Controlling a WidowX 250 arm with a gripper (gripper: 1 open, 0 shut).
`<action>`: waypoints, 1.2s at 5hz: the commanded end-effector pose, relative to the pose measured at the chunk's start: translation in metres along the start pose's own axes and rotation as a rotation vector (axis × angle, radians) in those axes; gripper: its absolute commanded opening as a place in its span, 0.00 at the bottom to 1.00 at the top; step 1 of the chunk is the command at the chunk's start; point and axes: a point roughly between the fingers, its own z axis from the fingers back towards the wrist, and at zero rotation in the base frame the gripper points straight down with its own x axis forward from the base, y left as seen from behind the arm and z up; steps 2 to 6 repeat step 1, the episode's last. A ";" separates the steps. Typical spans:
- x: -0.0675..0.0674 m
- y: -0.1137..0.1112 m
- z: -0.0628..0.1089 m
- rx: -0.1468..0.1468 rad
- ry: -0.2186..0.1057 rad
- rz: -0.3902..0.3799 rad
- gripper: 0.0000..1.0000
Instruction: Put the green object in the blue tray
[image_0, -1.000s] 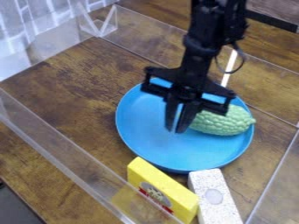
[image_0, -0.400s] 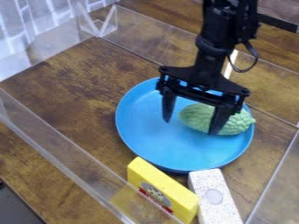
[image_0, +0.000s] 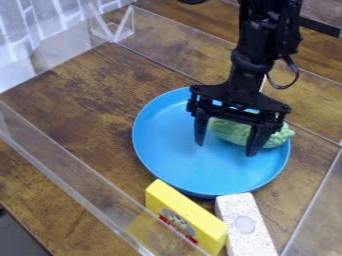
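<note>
In the single camera view, the gripper (image_0: 239, 124) is pointing straight down with its jaws spread wide apart, in front of the green object (image_0: 249, 133) without clamping it. The green object is lying inside the blue tray (image_0: 174, 140), near the tray's right rim, its long axis running roughly left to right behind the jaws. A yellow block (image_0: 183, 215) is sitting beyond the tray's front rim, on the wooden table (image_0: 107, 90).

Lab: clear-walled enclosure (image_0: 54, 150), wooden tabletop (image_0: 120, 85)
</note>
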 end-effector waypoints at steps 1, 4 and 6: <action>0.019 0.006 0.026 -0.050 -0.057 0.025 1.00; 0.019 0.006 0.026 -0.050 -0.057 0.025 1.00; 0.019 0.006 0.026 -0.050 -0.057 0.025 1.00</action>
